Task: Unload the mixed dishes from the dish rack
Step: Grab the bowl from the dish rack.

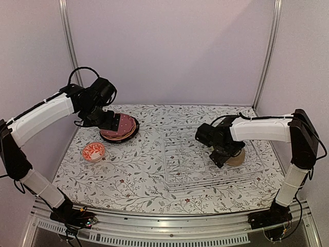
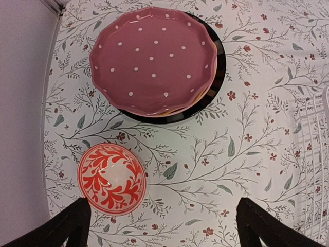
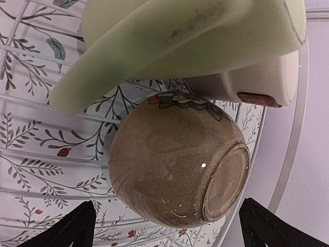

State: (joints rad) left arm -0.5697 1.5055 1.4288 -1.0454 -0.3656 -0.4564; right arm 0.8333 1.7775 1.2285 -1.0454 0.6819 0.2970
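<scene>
A stack of plates with the maroon dotted plate on top sits on the tablecloth at the back left. The white-and-red patterned bowl stands in front of it. My left gripper is open and empty above the cloth beside that bowl. The white wire dish rack lies at the right. In it the tan bowl lies on its side beside the pale green cup and the small grey-white cup. My right gripper is open just above the tan bowl.
The floral tablecloth covers the table. Purple walls stand close at the back and both sides. The rack's rim runs near the right wall.
</scene>
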